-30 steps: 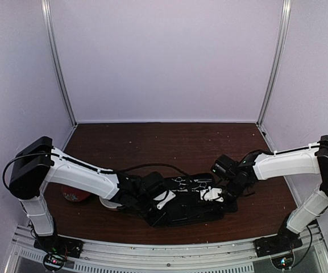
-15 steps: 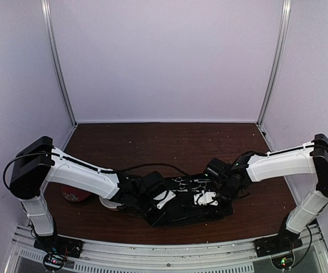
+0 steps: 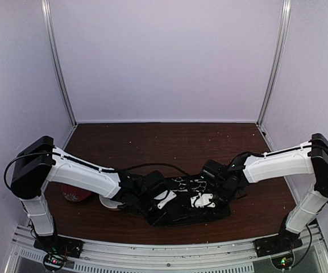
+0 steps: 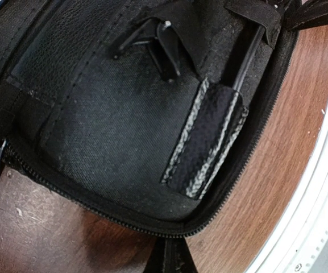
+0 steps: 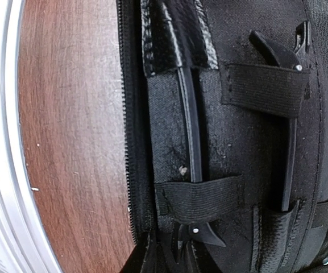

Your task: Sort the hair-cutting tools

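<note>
1. the black pouch (image 3: 172,219) lay unzipped and open on the table (image 3: 152,142) between the two arms. all the hair-cutting tools were in or on it. it looked soft and floppy, so i judged it would drag along if a tool were pulled hard from its loops.
2. the left gripper (image 4: 169,257) was closed, its tips pressed together right at the zip edge of the pouch. whether a fold of that edge was pinched between them i could not tell.
3. the right gripper (image 5: 178,256) hung low over the pouch's inner panel, its tips about the lower end of a black stick. black on black hid the gap, but it was partly open; i could not tell whether it was gripping.
4. two small silver scissors (image 3: 180,182) (image 3: 201,183) lay at the far side of the open pouch, just beyond the grippers. i judged them light, stiff and slick. the narrow shank between rings and blades seemed the safest place to hold them, since a flat blade could slide out.
5. two thin black sticks (image 5: 190,114) (image 5: 289,142) sat lengthwise in the pouch, each tucked under an elastic band (image 5: 200,199). they looked very light and stiff but easy to bend. a free end would give the best hold, with the pull running along the length so the band did not snag.
</note>
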Tool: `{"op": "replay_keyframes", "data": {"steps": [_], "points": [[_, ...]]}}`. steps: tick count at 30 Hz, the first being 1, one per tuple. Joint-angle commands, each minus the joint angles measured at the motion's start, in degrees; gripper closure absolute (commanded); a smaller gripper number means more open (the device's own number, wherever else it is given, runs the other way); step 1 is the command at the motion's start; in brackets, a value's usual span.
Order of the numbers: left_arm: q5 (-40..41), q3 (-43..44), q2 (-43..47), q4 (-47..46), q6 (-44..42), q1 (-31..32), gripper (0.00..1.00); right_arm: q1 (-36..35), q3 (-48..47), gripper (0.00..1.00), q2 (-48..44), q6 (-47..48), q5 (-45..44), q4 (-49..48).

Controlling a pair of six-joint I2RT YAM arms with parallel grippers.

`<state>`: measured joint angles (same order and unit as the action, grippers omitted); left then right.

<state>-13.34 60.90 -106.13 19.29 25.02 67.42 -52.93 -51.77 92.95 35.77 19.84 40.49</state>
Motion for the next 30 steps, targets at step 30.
{"op": "replay_keyframes", "data": {"steps": [30], "points": [[11.2, 16.8, 4.7, 12.7, -5.2, -12.0, 0.63, 4.1, 7.2, 0.65, -21.4, 3.4, -3.7, -1.2]]}}
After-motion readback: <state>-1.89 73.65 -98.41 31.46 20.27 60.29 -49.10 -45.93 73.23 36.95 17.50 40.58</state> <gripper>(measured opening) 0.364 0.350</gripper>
